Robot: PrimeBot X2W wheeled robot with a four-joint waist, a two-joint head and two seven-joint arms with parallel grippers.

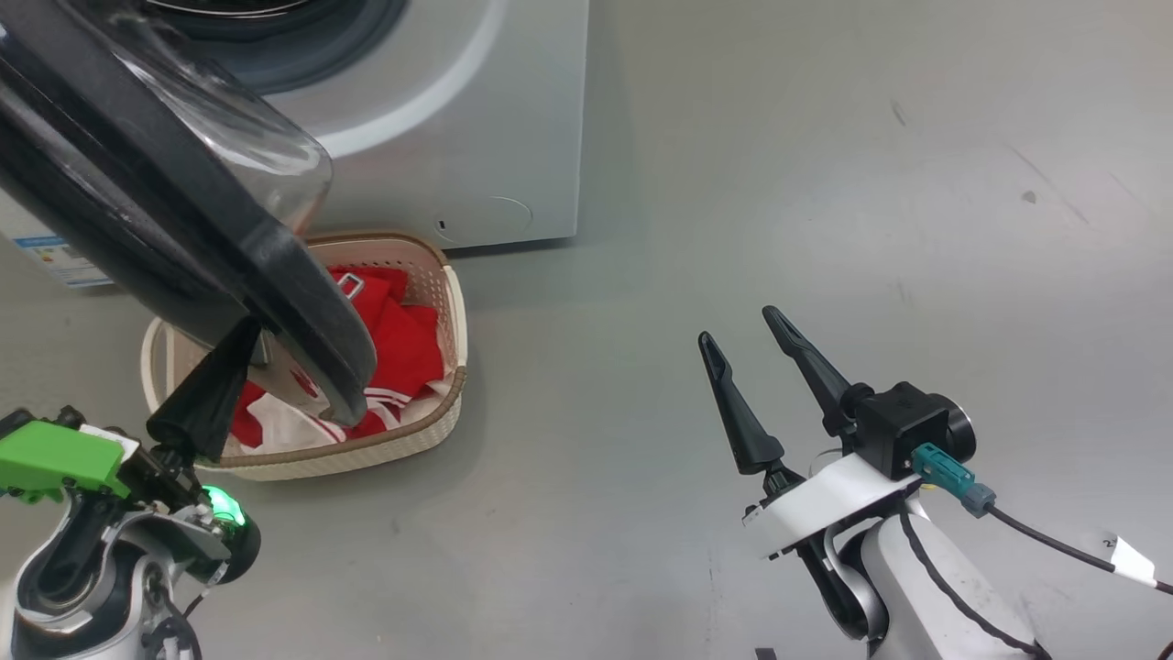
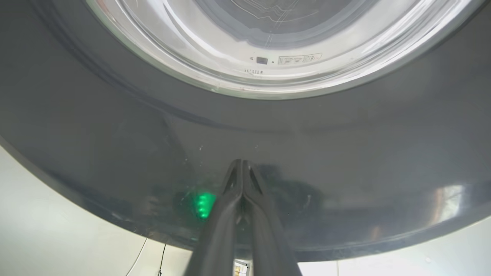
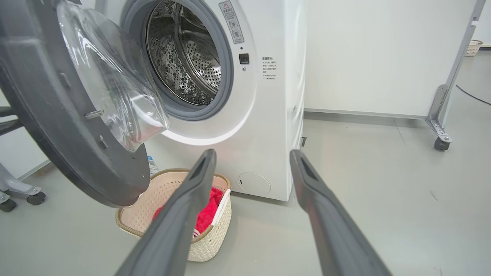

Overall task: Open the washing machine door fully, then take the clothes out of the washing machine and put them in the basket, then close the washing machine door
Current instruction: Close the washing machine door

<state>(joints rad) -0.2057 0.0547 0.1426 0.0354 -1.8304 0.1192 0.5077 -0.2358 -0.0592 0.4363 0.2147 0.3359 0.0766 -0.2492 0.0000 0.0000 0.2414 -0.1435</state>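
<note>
right wrist view shows the washing machine's (image 3: 268,115) steel drum (image 3: 191,65), left wrist view the left gripper (image 2: 242,163) pressed together against the glossy black washing machine door (image 2: 115,134); right gripper (image 3: 252,153) spread.

Left gripper (image 1: 244,332) closed tight; right gripper (image 1: 739,327) spread and holding nothing.

Left arm sits at the lower left of the head view. Its two dark fingers are pressed into a single point that slants up and to the right, and the left wrist view confirms the fingers (image 2: 230,199) meet with no gap at the tips. A green housing (image 1: 46,458) and a lit green lamp (image 1: 220,504) are on that wrist. Right arm is at the lower right, with its fingers (image 3: 184,214) apart in a V, pointing up and slightly left. Behind them are a white wrist bracket (image 1: 825,500) and a black camera block (image 1: 903,426).
</note>
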